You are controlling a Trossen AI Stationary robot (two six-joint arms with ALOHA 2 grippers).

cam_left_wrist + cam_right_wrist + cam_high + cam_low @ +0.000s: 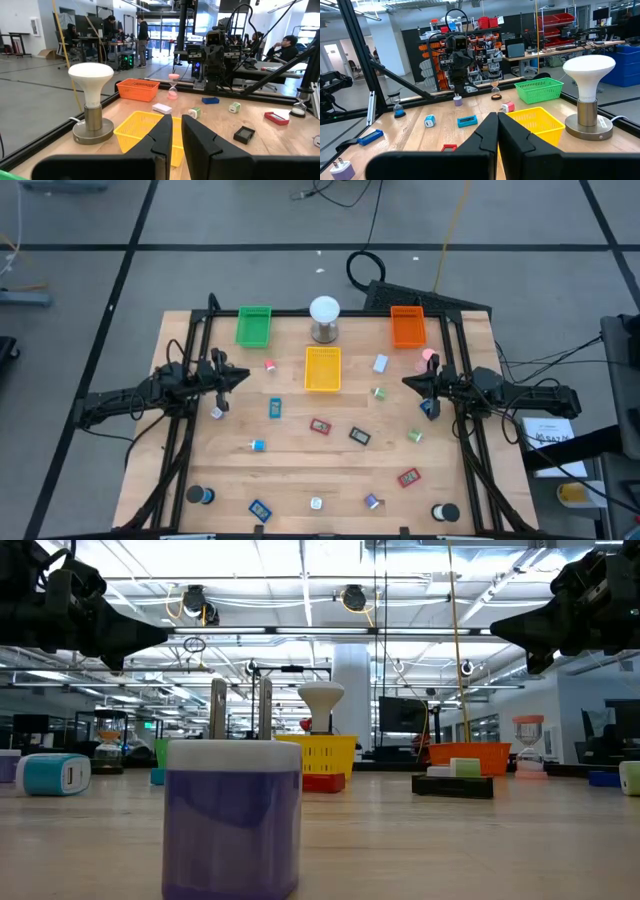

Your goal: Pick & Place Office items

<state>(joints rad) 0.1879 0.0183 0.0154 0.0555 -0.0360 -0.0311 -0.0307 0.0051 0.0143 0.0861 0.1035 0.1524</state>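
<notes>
Several small office items lie scattered on the wooden table (300, 460): a red piece (320, 426), a dark piece (359, 436), a teal piece (276, 408), two black-capped sand timers and a purple plug block (232, 815) near the front edge. My left gripper (243, 376) hovers level above the table's left side, its fingers (165, 135) a narrow gap apart with nothing between them. At the right side my right gripper (407, 383) hovers level too, shut and empty, with its fingers (487, 135) together.
A green tray (254, 326), a yellow tray (322, 369) and an orange tray (407, 326) stand toward the far edge. A white-domed metal cylinder (324, 319) stands between them. Black frame rails (180, 440) run along both table sides. People show in the room beyond.
</notes>
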